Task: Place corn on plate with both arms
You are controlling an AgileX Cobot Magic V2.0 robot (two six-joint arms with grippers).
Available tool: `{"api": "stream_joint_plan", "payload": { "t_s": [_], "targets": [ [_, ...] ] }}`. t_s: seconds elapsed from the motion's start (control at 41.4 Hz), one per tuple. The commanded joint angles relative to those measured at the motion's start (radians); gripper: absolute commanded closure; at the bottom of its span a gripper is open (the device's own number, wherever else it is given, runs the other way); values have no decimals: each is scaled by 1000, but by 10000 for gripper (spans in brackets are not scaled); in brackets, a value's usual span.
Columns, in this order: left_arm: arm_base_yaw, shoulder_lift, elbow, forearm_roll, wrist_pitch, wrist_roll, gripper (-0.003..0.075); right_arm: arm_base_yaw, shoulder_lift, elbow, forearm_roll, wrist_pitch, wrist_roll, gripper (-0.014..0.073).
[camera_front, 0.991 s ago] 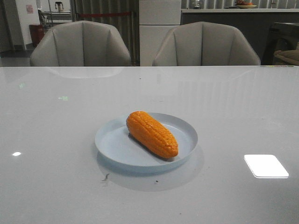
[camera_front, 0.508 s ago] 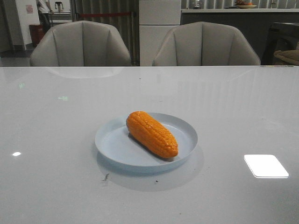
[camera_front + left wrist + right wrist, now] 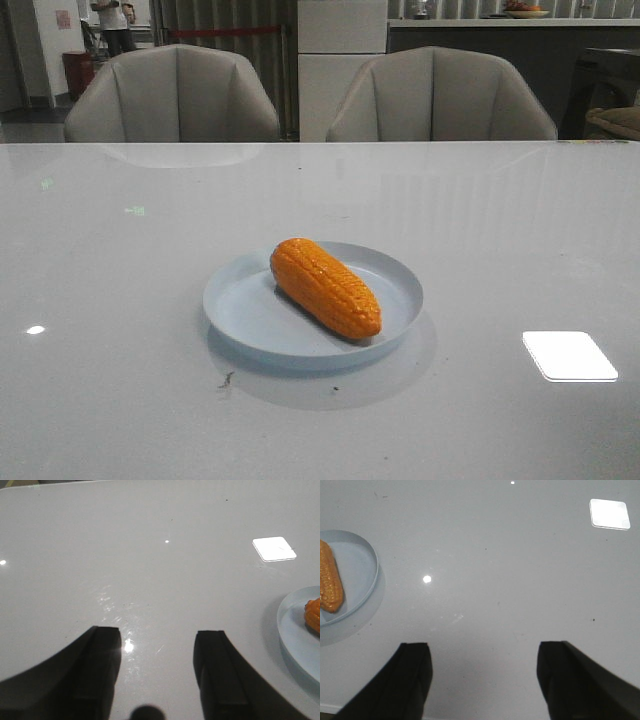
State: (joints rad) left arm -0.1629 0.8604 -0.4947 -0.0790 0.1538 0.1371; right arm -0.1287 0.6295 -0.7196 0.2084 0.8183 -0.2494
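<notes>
Corn (image 3: 325, 286) lies on its side inside the pale blue plate (image 3: 232, 305), resting diagonally across the dish with its blunt end toward 11 o'clock and its tapered tip toward 5 o'clock, so the task looks finished. Its kernel rows give a bumpy, glossy orange surface that reads as rigid moulded plastic, probably light and hollow, unlikely to dent but free to roll on its round flank. If it needed lifting again, the thick middle would suit best, fingers closing across the width where the ridges offer bite; the narrowing tip would likely squirt out of a pinch. Neither arm shows in the front view. The left gripper (image 3: 157, 667) hangs over bare grey table (image 3: 120, 250) with its jaws partly open and nothing between them, and the right gripper (image 3: 485, 680) is spread wide and empty, the plate well off to one side.
</notes>
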Motion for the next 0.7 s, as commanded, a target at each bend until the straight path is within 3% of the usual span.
{"api": "stream_joint_plan", "payload": {
  "t_s": [0.0, 0.121, 0.266, 0.677],
  "targets": [
    [0, -23, -28, -2, -85, -12, 323, -5, 1, -29, 16, -70, -7, 41],
    [44, -69, -28, -2, -85, -12, 426, -5, 1, -29, 16, -70, -7, 41],
    [106, -166, -28, -2, -85, -12, 630, -5, 1, -29, 16, -70, -7, 41],
    [174, -412, -18, 55, -46, -9, 624, -5, 1, -29, 16, -70, -7, 41]
  ]
}}
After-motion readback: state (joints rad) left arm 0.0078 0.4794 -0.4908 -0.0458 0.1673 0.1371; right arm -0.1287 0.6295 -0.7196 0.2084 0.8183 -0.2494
